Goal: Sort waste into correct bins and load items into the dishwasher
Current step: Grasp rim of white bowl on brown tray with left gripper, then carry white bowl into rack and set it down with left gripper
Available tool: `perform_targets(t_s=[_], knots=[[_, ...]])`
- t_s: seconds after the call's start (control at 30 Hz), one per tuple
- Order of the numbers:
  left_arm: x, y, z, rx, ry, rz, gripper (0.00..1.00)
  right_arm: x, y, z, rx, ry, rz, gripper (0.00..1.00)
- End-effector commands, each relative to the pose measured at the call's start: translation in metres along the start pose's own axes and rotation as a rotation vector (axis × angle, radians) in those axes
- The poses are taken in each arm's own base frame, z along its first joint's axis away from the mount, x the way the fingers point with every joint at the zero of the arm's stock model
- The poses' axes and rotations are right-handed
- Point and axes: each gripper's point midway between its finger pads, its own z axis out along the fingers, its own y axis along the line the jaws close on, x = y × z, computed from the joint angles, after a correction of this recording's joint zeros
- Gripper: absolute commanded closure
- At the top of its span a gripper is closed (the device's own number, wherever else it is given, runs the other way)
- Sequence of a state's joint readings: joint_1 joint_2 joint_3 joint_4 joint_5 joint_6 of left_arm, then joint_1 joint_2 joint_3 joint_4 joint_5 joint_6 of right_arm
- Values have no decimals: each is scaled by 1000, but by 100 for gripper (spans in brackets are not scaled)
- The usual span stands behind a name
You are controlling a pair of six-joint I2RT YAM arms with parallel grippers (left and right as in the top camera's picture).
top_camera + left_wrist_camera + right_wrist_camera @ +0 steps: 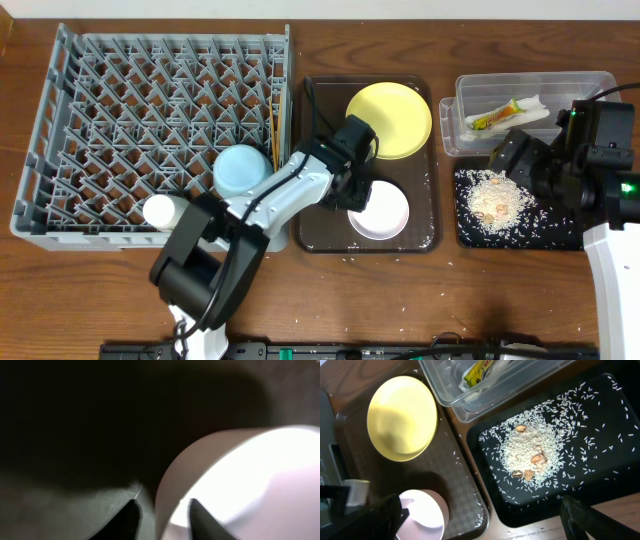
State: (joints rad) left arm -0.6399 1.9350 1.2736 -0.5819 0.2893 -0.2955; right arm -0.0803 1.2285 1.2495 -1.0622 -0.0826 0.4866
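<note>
One yellow plate (390,118); one white bowl (385,215); one blue bowl (243,170); one white cup (160,210); one dish rack (130,90)

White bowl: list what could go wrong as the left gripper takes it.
1. The left gripper straddles only the rim of the white bowl; so thin a pinch may let it tilt or slip when lifted.
2. The yellow plate lies close beside that arm and could get nudged.

There's the dish rack (60,120) in grey lattice, a light blue bowl (240,170), a white cup (160,211) and a white bowl (382,214) gleaming, the plate (392,118) bright yellow, the serving tray (420,236) dark brown, white-beige grains (495,195) speckling the black tray (560,232), a green-orange-yellow wrapper (492,119) in the clear tub (590,85), the desk (480,300) reddish-brown wood grain.
</note>
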Motion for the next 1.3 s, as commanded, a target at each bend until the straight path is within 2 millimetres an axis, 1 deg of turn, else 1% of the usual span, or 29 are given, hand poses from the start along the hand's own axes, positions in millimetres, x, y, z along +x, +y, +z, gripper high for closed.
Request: perform_targets(t_s=[0.0, 0.03, 0.07, 0.13, 0.17, 0.2, 0.23, 0.27, 0.3, 0.37, 0.4, 0.43, 0.47, 0.5, 0.53, 0.57, 0.63, 0.7, 0.77, 0.83, 0.9, 0.97, 1.0, 1.07, 1.2, 1.27], knots=[[13, 2, 15, 19, 63, 14, 87, 3, 3, -1, -8, 4, -13, 1], [13, 2, 15, 19, 63, 14, 92, 3, 2, -1, -8, 5, -13, 1], [12, 1, 13, 21, 58, 15, 92, 3, 2, -1, -7, 5, -12, 1], [6, -1, 1, 25, 40, 15, 93, 3, 2, -1, -8, 5, -13, 1], [2, -3, -9, 27, 28, 12, 93, 3, 2, -1, -7, 5, -12, 1], [-4, -2, -23, 25, 6, 6, 93, 3, 2, -1, -7, 6, -12, 1], [-9, 0, -37, 17, -20, -1, 93, 3, 2, -1, -7, 6, -12, 1], [-13, 2, -47, 6, -39, -6, 92, 3, 2, -1, -7, 6, -12, 1], [-20, 12, -68, -37, -83, -20, 93, 3, 2, -1, -7, 7, -12, 1], [-33, 42, -116, -173, -193, -58, 93, 3, 2, -1, -7, 6, -12, 1], [-37, 67, -151, -290, -276, -91, 92, 3, 2, -1, -7, 6, -12, 1], [-37, 85, -175, -378, -333, -115, 93, 3, 2, -1, -6, 6, -12, 1], [-34, 112, -209, -520, -405, -152, 92, 3, 2, -1, -6, 6, -12, 1], [-29, 129, -229, -614, -440, -172, 93, 3, 2, -1, -6, 6, -12, 1], [-16, 164, -276, -839, -498, -210, 93, 3, 2, -1, -6, 6, -12, 1], [-6, 181, -302, -982, -505, -211, 93, 3, 2, -1, -6, 6, -12, 1], [11, 209, -342, -1242, -461, -193, 92, 3, 2, -1, -6, 7, -12, 1], [24, 232, -369, -1421, -381, -200, 93, 3, 2, -1, -6, 8, -12, 1], [32, 249, -374, -1440, -362, -257, 93, 3, 2, -1, -6, 7, -12, 1], [40, 269, -378, -1465, -331, -324, 93, 3, 2, -1, -6, 7, -12, 1], [43, 282, -379, -1478, -312, -356, 93, 3, 2, -1, -6, 7, -12, 1], [44, 295, -378, -1494, -256, -347, 93, 3, 2, -1, -6, 7, -12, 1], [44, 302, -376, -1500, -251, -362, 93, 3, 2, -1, -6, 7, -12, 1], [43, 309, -372, -1504, -246, -379, 93, 3, 2, -1, -6, 7, -12, 1], [39, 324, -349, -1517, -204, -381, 93, 3, 2, -1, -6, 7, -12, 1], [38, 331, -343, -1591, -160, -375, 93, 3, 2, -1, -6, 7, -12, 1]])
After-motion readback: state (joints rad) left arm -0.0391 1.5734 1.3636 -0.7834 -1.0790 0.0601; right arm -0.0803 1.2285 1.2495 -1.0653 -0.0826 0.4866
